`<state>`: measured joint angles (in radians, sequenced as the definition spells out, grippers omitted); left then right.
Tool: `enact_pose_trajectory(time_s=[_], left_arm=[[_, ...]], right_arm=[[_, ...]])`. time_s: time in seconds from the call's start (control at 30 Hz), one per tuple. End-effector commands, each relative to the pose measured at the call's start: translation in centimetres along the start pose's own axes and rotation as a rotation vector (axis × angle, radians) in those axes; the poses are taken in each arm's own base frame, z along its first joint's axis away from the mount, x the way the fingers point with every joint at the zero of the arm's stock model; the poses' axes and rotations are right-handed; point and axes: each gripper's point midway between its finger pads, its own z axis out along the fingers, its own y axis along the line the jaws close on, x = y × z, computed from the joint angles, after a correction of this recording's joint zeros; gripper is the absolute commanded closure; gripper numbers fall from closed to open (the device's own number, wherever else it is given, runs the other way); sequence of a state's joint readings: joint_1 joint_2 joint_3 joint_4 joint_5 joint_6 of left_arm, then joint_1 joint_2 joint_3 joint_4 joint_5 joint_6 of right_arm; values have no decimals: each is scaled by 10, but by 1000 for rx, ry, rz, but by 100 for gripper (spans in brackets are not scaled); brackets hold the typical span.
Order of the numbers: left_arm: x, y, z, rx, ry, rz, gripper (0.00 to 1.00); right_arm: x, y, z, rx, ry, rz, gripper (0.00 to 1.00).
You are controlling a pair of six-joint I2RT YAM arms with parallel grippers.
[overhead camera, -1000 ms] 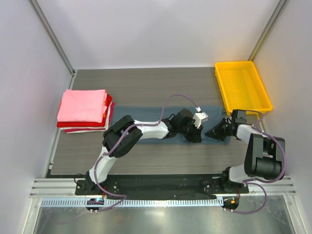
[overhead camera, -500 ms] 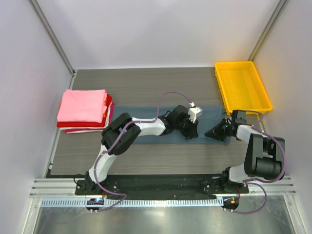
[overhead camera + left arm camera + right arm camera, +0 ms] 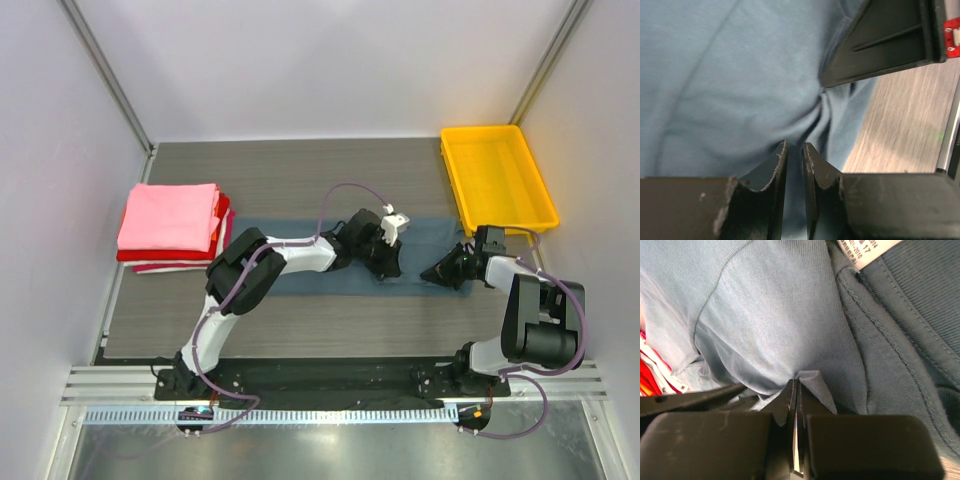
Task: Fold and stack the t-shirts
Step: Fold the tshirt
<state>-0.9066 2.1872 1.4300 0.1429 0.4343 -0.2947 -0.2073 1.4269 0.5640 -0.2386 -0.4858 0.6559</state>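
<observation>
My left gripper nipped nearly together on a pucker of the blue-grey shirt, my right gripper clamped on a fold of it, label beyond its tips

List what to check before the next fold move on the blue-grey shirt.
1. Grip of the right gripper on the blue-grey t-shirt: jaws shut on a pinched fold. Ok.
2. Grip of the left gripper: jaws nearly together, with cloth running between them. Ok.
3. Both grips on the same shirt, set apart from each other: ok.
4. Cloth smooth around the pinches: wrinkles bunch there. Not ok.
5. Number of layers each pinch holds: cannot tell.
6. The stack of folded t-shirts is ready to receive the shirt: neat, pink on top. Ok.
</observation>
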Motion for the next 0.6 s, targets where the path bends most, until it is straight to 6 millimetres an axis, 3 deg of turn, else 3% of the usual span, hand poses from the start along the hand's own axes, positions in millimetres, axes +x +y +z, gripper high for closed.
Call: enact_pose_trajectory(time_s=[0.0, 0.23, 0.3, 0.43, 0.57], left_arm=[[-21, 9, -12, 22, -31, 11, 80], [-7, 14, -21, 50, 19, 15, 80], [-23, 2, -31, 71, -35, 42, 80], [-35, -15, -47, 105, -62, 52, 79], [-26, -16, -50, 100, -21, 21, 78]], right_arm=[[-4, 2, -3, -10, -23, -15, 96], [-4, 0, -2, -5, -23, -14, 97], [-4, -1, -2, -2, -22, -14, 97], [-4, -1, -2, -3, -21, -14, 97], [-4, 0, -2, -6, -21, -12, 97]])
